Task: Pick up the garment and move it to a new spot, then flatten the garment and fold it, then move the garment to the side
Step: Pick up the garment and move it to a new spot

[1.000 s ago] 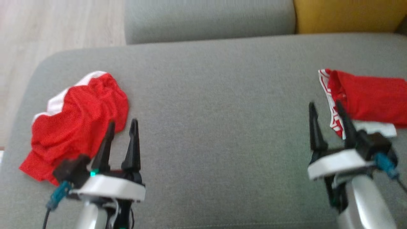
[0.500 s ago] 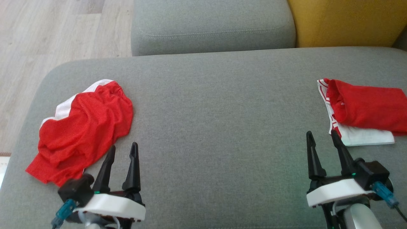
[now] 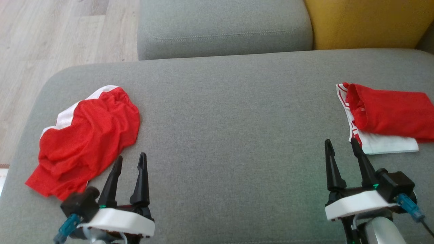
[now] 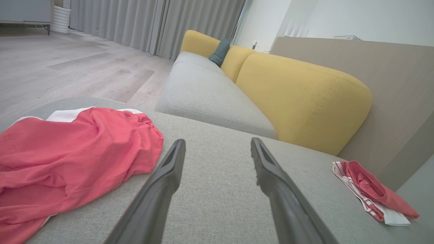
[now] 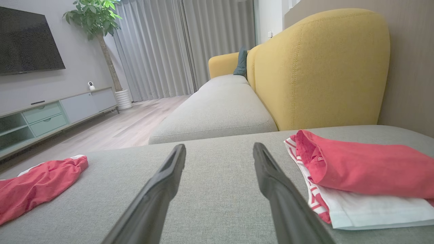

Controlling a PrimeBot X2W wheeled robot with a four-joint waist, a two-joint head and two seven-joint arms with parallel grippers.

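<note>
At the left end of the grey seat cushion [image 3: 230,135]: crumpled red garment [image 3: 88,135], white band along its far edge, bunched in loose folds, not yet lifted. Left tool [image 3: 131,156] hovers over the cushion's near edge, just beside the garment's near hem; fingers spread wide, nothing between them. Right tool [image 3: 340,140] sits toward the cushion's right end, also spread wide and empty, tips just short of a folded red piece [image 3: 390,112] lying on a folded white piece with red stripes [image 3: 386,145]. Judgement: the step in hand is the pickup of the crumpled garment. To do it well, bring the left tool across onto a raised ridge of cloth rather than a flat patch, so the fingers close on one or two layers and not on cushion fabric. Aim near the white band, which probably marks a true edge and should help the later flattening. Lift straight up until the hem hangs free before carrying it toward the cushion's bare middle. Keep the right tool off the folded pile. Containers: none noted; both lots of cloth lie directly on the cushion.
</note>
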